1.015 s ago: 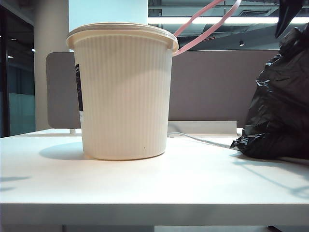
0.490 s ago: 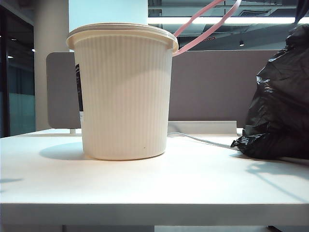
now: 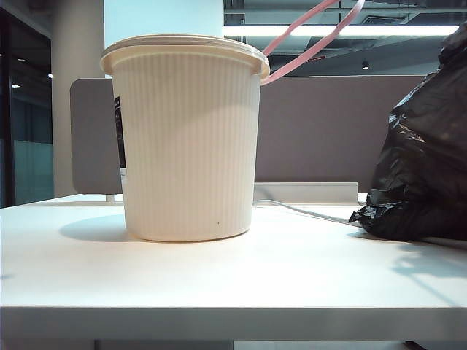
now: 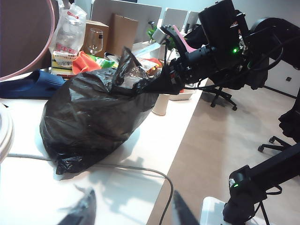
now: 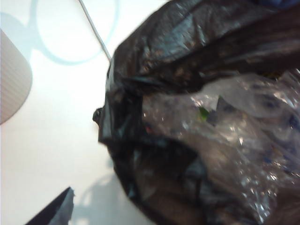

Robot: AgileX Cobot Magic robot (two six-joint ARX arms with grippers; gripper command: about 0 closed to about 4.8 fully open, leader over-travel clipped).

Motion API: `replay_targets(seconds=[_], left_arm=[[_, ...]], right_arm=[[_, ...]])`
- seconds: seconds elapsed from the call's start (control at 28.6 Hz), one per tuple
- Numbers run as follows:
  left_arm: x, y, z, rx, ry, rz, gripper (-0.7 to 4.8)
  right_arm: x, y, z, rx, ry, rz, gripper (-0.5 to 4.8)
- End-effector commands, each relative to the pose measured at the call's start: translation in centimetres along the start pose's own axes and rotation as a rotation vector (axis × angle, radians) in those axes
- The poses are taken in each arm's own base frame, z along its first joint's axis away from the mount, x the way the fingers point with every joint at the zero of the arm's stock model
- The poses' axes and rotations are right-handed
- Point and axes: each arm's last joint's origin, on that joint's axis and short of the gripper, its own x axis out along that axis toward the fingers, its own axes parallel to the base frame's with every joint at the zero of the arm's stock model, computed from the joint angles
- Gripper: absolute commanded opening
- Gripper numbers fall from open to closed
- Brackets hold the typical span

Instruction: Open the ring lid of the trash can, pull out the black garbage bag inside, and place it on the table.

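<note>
Pink ring lid (image 3: 310,36) upright, tilted rightward

A thin grey cable (image 4: 117,167) snakes across the white surface. At the far end sit a blue slipper (image 4: 28,84), a stemmed glass (image 4: 95,41), two cardboard boxes (image 4: 123,33) and a clear packet of goods (image 4: 66,33). A black office chair (image 4: 220,96) stands on the tan floor beyond.

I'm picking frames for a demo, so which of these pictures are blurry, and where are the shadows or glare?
Exterior view: sharp; trash can casts a soft shadow on the table; ceiling strip glares.
Left wrist view: garbage bag clear, left gripper fingertips blurred.
Right wrist view: soft throughout, the bag's clear plastic glinting; right gripper barely visible.
</note>
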Motion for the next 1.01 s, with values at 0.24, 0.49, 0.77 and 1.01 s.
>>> replay_targets(seconds=[0.24, 0.49, 0.77, 1.01], left_arm=[[-0.2, -0.4, 0.2, 0.017, -0.01, -0.009, 2.07], [-0.2, -0.4, 0.2, 0.019, -0.011, -0.009, 2.07], [-0.2, -0.4, 0.1, 0.028, -0.007, -0.007, 2.07], [-0.2, -0.2, -0.4, 0.026, 0.027, 0.046, 2.06]], right_arm=[[-0.9, -0.1, -1.2, 0.019, 0.087, -0.023, 3.11], [-2.4, 0.0, -2.1, 0.029, 0.072, -0.011, 3.11], [-4.9, 0.0, -5.7, 0.057, -0.099, 0.046, 3.06], [-5.7, -0.1, -9.6, 0.058, -0.251, 0.101, 3.05]])
